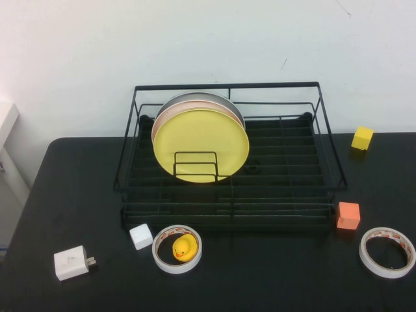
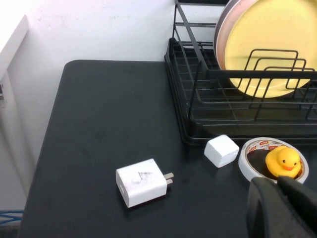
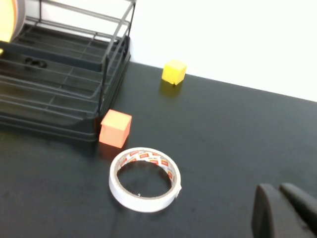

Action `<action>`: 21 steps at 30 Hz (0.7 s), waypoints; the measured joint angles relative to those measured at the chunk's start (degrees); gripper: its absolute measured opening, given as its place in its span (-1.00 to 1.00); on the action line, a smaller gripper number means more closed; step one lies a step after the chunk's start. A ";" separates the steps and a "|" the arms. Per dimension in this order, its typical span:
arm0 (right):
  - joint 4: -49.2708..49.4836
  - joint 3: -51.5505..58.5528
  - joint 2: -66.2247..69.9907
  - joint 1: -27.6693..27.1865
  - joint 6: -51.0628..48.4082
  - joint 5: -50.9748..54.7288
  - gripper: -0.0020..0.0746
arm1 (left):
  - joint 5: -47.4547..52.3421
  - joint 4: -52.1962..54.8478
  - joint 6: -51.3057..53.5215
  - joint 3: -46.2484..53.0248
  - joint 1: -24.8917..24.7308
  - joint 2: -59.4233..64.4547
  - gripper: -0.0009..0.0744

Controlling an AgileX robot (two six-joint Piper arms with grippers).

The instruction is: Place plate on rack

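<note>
Your yellow plate (image 1: 201,144) already stands on edge in the rack (image 1: 279,170), toward the bench's back edge — ahead of both arms. Left gripper (image 2: 285,206) and right gripper (image 3: 285,210) hang near the front corners, fingers together, empty.

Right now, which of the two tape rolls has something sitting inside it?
The tape roll near the table's front left, beside the white cube: a yellow rubber duck sits in its hole. The right roll is empty.
</note>
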 joint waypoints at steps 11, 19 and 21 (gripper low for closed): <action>-0.58 -0.11 0.00 0.00 0.68 0.37 -0.95 | 0.00 0.00 0.03 0.00 0.00 0.00 -0.96; -0.70 -0.11 0.00 0.00 0.68 0.37 -0.95 | 0.03 0.00 0.03 0.00 0.00 0.00 -0.96; -0.70 -0.11 0.00 0.00 2.34 0.46 -0.95 | 0.03 0.00 0.03 0.00 0.00 0.00 -0.96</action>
